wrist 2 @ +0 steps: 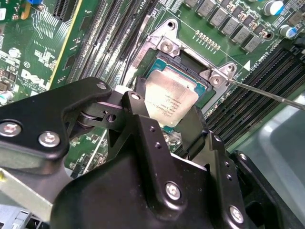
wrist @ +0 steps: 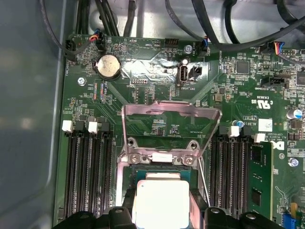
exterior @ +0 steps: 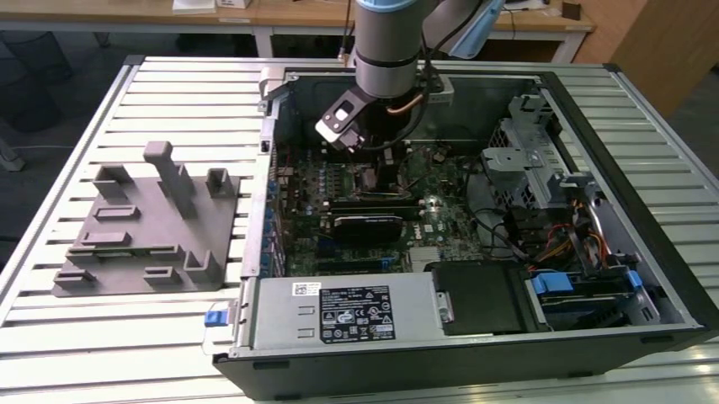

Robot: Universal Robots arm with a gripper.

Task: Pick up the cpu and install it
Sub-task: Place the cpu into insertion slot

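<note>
The cpu (wrist 2: 172, 95), a small square chip with a pale silver top, sits right over the open motherboard socket (wrist 2: 190, 59). In the first wrist view the cpu (wrist: 162, 198) lies just below the raised metal load plate (wrist: 171, 125). My gripper (wrist 2: 164, 113) has a black finger (wrist 2: 136, 112) on each side of the chip and looks shut on it. I cannot tell whether the chip is seated in the socket or held just above it. In the exterior view the gripper (exterior: 375, 156) reaches down into the open computer case (exterior: 629, 278), over the upper middle of the board.
A grey plastic fixture (exterior: 146, 227) lies on the slatted table at the exterior view's left, outside the case. Memory slots (wrist: 88, 176) flank the socket. A thin lever wire (wrist 2: 267, 93), cables (exterior: 506, 231), a drive cage (exterior: 534, 156) and the power supply (exterior: 337, 311) crowd the case.
</note>
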